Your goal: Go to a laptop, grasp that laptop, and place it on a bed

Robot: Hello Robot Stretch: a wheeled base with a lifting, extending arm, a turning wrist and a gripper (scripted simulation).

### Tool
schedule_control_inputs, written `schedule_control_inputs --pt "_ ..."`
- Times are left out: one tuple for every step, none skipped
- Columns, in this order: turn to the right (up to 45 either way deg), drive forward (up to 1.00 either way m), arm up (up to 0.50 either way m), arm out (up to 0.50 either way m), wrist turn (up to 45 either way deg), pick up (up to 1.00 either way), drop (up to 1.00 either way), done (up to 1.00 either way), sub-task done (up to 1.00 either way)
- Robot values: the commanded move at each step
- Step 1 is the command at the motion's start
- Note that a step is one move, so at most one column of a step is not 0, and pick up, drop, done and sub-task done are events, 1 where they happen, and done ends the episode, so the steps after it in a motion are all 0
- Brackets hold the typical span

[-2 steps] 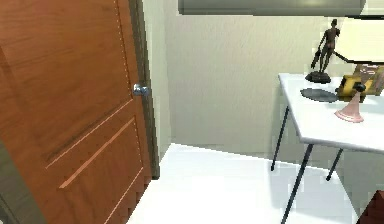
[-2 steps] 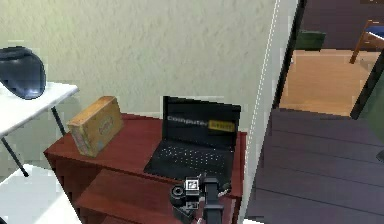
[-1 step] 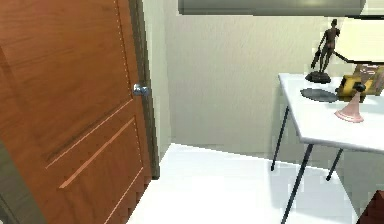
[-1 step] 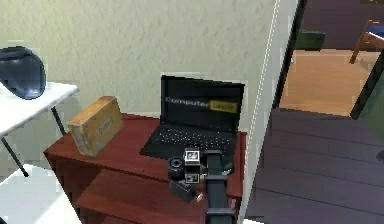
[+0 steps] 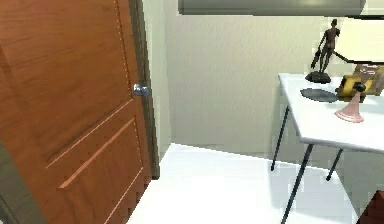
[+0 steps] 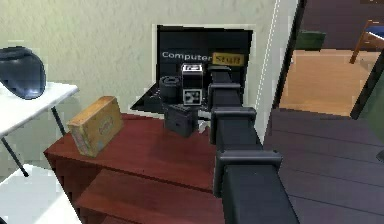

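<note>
The fingers (image 6: 176, 114) sit at the far end of the dark arm (image 6: 240, 150), which reaches out across a red-brown tabletop (image 6: 130, 160). The laptop (image 6: 205, 58) stands right behind them on the far part of that tabletop, lid up and dark screen facing the arm, so it cannot be told whether the fingers hold anything. Left of the fingers a cardboard box (image 6: 95, 125) lies on the same tabletop. Farther left, a white tabletop (image 6: 35, 108) carries a dark rounded thing (image 6: 20, 70). In the forward view a wooden door (image 5: 70, 100) stands on the left, and a dark statuette (image 5: 325, 55) stands on a white surface at the right.
</note>
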Motion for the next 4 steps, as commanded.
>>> schedule_control_inputs --pt "0.0 0.00 0.00 0.00 -45.0 0.00 0.00 0.00 0.00" --pt "0.0 0.00 0.00 0.00 -45.0 0.00 0.00 0.00 0.00" --pt "0.0 0.00 0.00 0.00 -45.0 0.00 0.00 0.00 0.00" --pt "0.0 0.00 0.00 0.00 -30.0 0.00 0.00 0.00 0.00"
